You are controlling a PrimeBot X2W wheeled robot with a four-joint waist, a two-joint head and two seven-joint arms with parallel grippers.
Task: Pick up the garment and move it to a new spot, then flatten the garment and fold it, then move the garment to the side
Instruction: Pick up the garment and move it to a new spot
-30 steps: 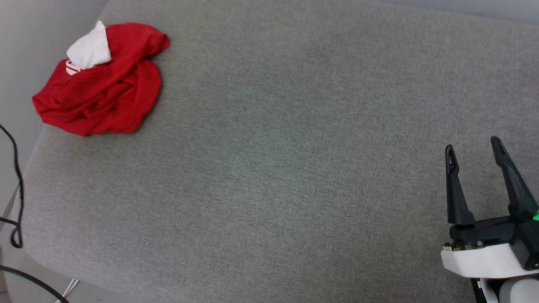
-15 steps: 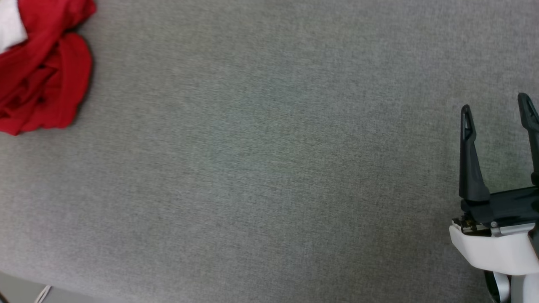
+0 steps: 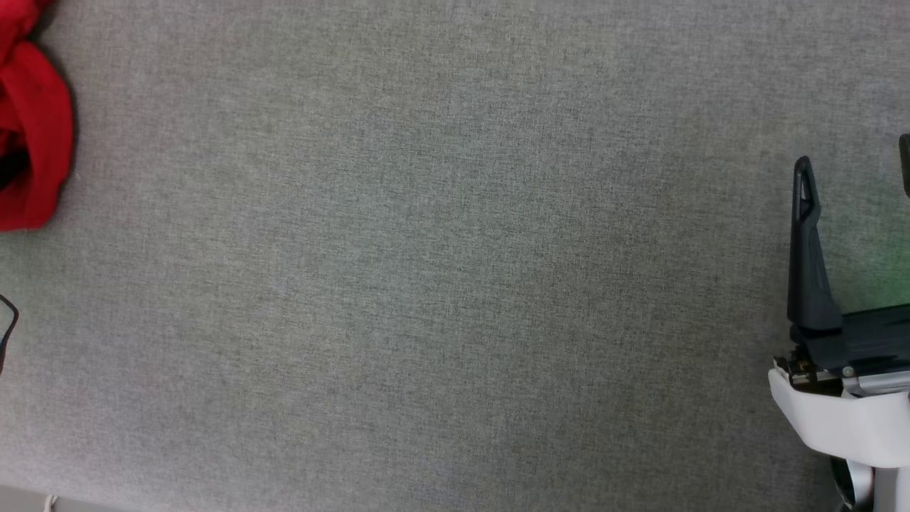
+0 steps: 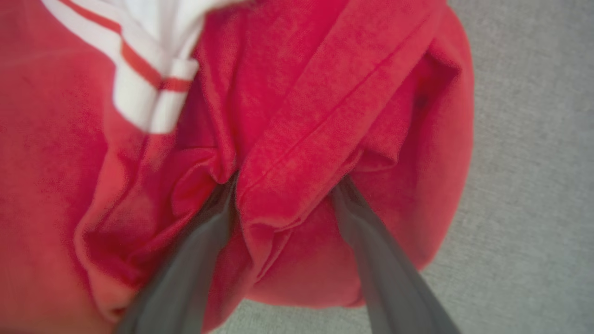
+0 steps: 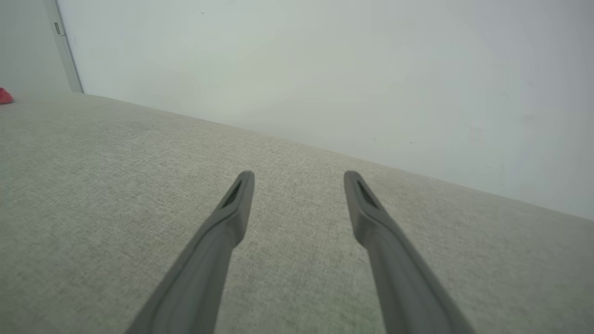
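Observation:
The garment, a crumpled heap of red cloth, lies at the far left edge of the head view on the grey fabric surface. In the left wrist view the garment is very close, with its white sleeve and red-white striped trim at the upper left. My left gripper is open and pushed into the heap. A red hem fold lies between its two fingers and hides their tips. My right gripper stands open at the right edge, far from the garment. The right gripper holds nothing above the bare surface.
A pale wall rises behind the grey surface's far edge. A black cable shows at the left edge of the head view. The garment is a small red speck at the far left of the right wrist view.
The head camera has moved: the whole picture has shifted, so the garment now sits at the left edge and the right gripper nearer the right edge. The right gripper stays open.

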